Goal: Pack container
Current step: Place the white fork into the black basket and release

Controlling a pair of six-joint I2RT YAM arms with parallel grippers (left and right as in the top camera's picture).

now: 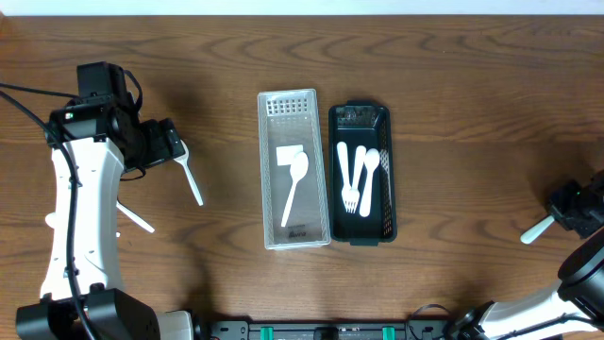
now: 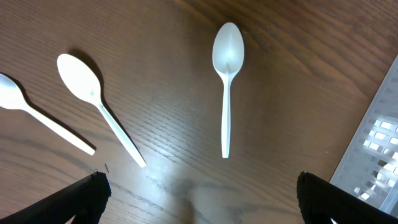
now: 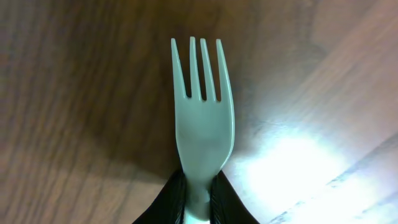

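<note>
Wood tabletop (image 3: 74, 93), fork (image 3: 204, 127) in right hand (image 3: 198, 190)

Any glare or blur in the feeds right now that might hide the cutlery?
Right wrist: strong glare on the table right of the fork, tines sharp. Left wrist: faint sheen on the wood, spoons crisp with soft shadows, left gripper dark and blurred at the bottom corners. Overhead: even light, no glare.

spoon (image 1: 293, 194) in left tray (image 1: 264, 189), 3 utensils (image 1: 360, 175) in right tray (image 1: 390, 189)
</note>
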